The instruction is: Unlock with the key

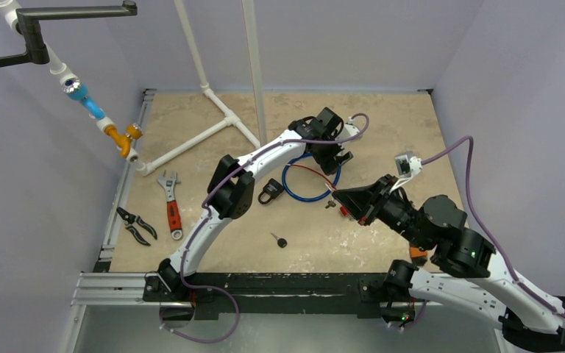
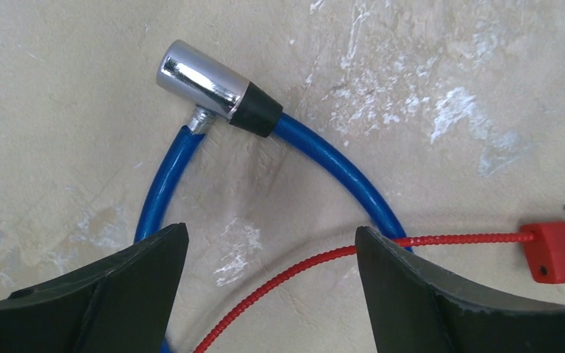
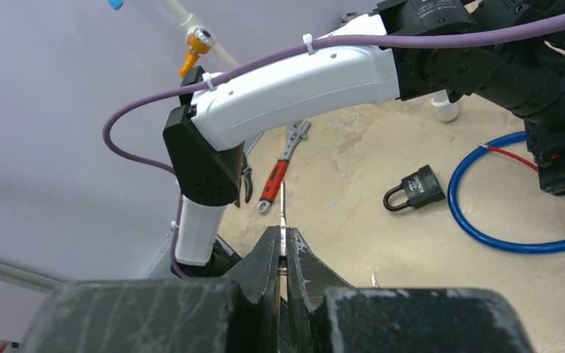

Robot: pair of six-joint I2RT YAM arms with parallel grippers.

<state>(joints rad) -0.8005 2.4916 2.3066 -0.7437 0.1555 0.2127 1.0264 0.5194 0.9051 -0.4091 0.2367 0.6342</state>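
Just ahead of the spread left gripper (image 2: 270,243) lies the lock (image 2: 217,88), probably about to be steadied, while the right gripper (image 3: 283,235) nearby pinches the key (image 3: 282,209) blade-forward for insertion.

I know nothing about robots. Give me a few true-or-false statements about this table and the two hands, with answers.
1. The left hand is open above the blue cable. True.
2. The padlock hangs on the blue cable. False: it lies beside the loop, apart from it.
3. The right hand is shut on a thin metal blade, likely a key. True.
4. The wrench has a blue handle. False: its handle is red.
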